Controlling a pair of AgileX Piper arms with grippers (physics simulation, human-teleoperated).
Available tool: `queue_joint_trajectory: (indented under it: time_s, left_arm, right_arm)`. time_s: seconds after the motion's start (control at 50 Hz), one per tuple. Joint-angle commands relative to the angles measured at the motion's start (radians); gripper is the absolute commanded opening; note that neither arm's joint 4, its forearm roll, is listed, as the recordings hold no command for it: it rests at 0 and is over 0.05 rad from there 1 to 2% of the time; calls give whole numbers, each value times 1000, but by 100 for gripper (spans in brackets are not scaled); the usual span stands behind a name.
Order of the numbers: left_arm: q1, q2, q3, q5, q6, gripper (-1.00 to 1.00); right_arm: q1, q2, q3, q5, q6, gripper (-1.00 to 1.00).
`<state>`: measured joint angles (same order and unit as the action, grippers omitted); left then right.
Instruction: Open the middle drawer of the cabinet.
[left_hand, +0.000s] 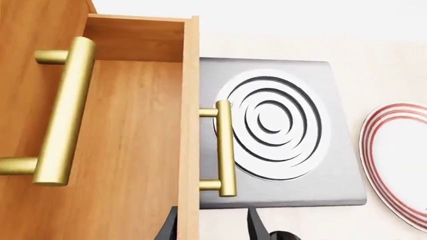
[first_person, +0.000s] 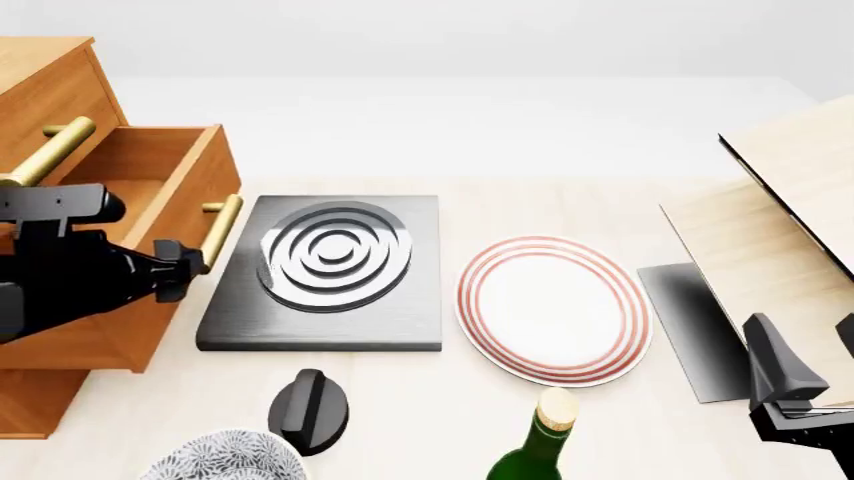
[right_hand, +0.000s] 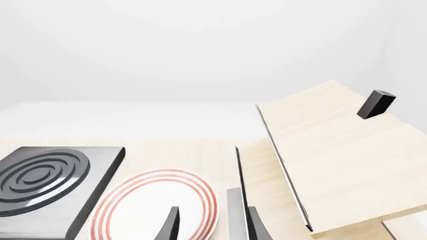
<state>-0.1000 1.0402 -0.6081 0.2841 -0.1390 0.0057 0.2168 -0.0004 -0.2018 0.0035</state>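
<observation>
The cabinet (first_person: 40, 90) stands at the left edge of the table. Its middle drawer (first_person: 140, 200) is pulled well out, its inside open to view, and it also shows in the left wrist view (left_hand: 133, 140). Its brass bar handle (first_person: 220, 235) faces the table's middle. My left gripper (first_person: 180, 265) is open just behind the end of that handle (left_hand: 225, 150), its fingertips (left_hand: 257, 227) straddling the drawer's front board without gripping. The topmost drawer's handle (first_person: 47, 152) sits above, on a closed drawer. My right gripper (first_person: 801, 385) is open and empty at the near right.
A grey slab with ring grooves (first_person: 327, 270) lies right next to the open drawer. A red-rimmed plate (first_person: 554, 310) lies in the middle. A green bottle (first_person: 541, 440), a black knob (first_person: 310, 410) and a patterned bowl (first_person: 220, 458) stand near the front edge. Pale boards (first_person: 787, 200) lean at right.
</observation>
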Motion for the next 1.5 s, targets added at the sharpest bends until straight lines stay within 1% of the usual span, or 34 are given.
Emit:
queue_joint_trajectory:
  time_s: [0.02, 0.5, 0.58, 0.84, 1.34, 1.36, 1.4, 1.5]
  left_arm:
    - [-50, 28, 2, -5, -7, 100]
    - [-111, 49, -9, -10, -30, 100]
    - [-139, 52, -12, -9, -41, 100]
    - [-173, 45, -21, -3, -43, 100]
    - [-262, 72, -47, -9, -69, 100]
    - [-283, 79, -52, -12, -80, 100]
    - [-299, 75, -55, -10, -82, 100]
    - [-311, 78, -58, -12, -85, 100]
  right_arm:
    - [-2, -52, 0, 49, 1, 100]
    - [-2, -52, 0, 49, 1, 100]
    - [-2, -52, 0, 49, 0, 100]
    - [-2, -52, 0, 48, 1, 100]
    - [-1, -52, 0, 48, 1, 100]
    - [-2, -52, 0, 48, 0, 100]
    - [-2, -52, 0, 48, 1, 100]
    - [-2, -52, 0, 49, 0, 100]
